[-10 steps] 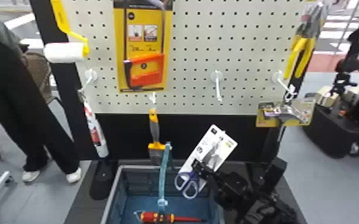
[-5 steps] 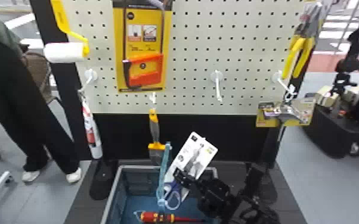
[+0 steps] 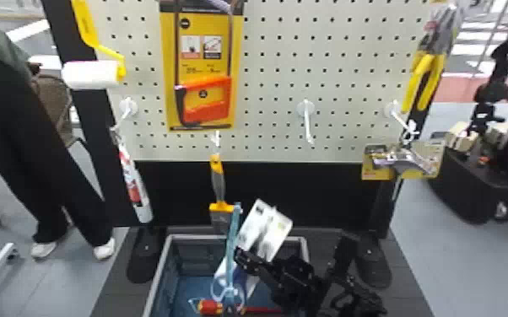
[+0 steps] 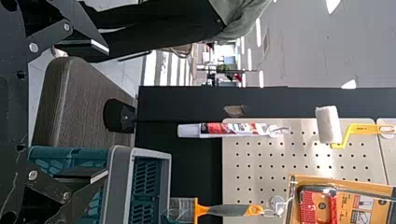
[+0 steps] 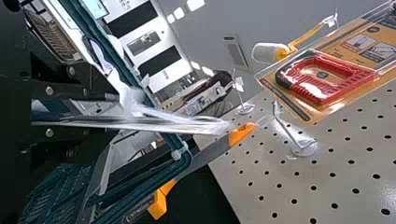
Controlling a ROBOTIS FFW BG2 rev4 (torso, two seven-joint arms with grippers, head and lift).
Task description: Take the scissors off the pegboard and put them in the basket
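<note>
In the head view my right gripper [image 3: 249,261] holds the scissors' white card [image 3: 266,227] at the basket's [image 3: 163,263] right half. The card leans, its lower part with the scissors' handles beside the upright teal basket handle [image 3: 233,236]. Seen in the right wrist view, my right gripper [image 5: 70,112] is starting to open on the scissors' package [image 5: 159,123], which shows edge-on beside the teal handle. My left gripper [image 4: 107,111] stands open in the left wrist view, its fingers apart with nothing between them, near the basket [image 4: 112,186].
On the pegboard [image 3: 274,84] hang a paint roller [image 3: 93,75], an orange saw [image 3: 204,99], pliers [image 3: 424,80] and a carded tool [image 3: 401,160]. A putty knife [image 3: 218,181] hangs behind the basket. A red screwdriver [image 3: 211,307] lies in the basket.
My right gripper has carried the scissors left and lower over the basket, bringing the package close to the teal handle. The hanging tube at the left has swung slightly.
</note>
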